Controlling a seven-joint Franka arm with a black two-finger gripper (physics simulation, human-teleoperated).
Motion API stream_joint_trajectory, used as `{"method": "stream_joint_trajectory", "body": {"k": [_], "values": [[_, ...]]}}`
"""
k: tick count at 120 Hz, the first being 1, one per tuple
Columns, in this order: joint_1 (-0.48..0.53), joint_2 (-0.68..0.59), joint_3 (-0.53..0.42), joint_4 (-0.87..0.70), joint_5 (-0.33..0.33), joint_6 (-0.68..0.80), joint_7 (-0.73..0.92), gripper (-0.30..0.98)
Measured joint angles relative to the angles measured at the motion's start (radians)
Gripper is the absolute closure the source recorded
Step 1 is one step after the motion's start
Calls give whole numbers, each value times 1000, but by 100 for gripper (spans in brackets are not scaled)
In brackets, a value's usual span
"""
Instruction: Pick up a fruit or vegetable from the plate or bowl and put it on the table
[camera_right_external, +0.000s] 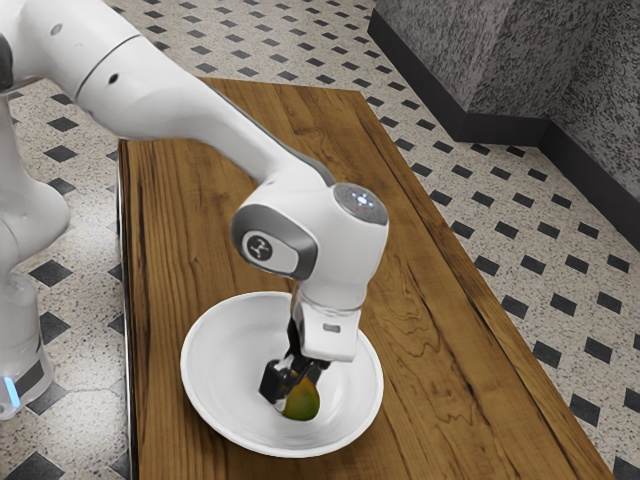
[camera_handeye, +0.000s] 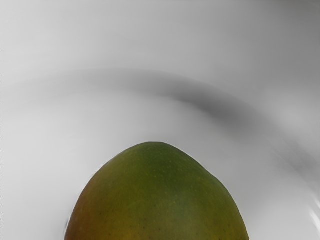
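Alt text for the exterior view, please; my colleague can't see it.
A black gripper reaches down into a white bowl, at a green and orange mango-like fruit. The bowl sits on a wooden table; the white robot arm comes in from the exterior view's upper left.

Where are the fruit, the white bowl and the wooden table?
Fruit (camera_handeye: 159, 200): wrist view, its green skin.
White bowl (camera_right_external: 222, 370): exterior view, inner wall.
Wooden table (camera_right_external: 440, 380): exterior view, bare top.

Here's the pale, speckled floor (camera_right_external: 540, 262) with its dark four-sided inlays!
And over at the exterior view's upper right, it meets a smooth charcoal baseboard (camera_right_external: 500, 130), turning corners beneath rough, mottled grey walls (camera_right_external: 450, 55).
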Motion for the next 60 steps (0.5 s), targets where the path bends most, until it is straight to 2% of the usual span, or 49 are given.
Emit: {"method": "stream_joint_trajectory", "body": {"k": [38,60], "values": [[3,-18,10,6,21,19,-13,55],[5,-59,27,14,36,21,-26,56]]}}
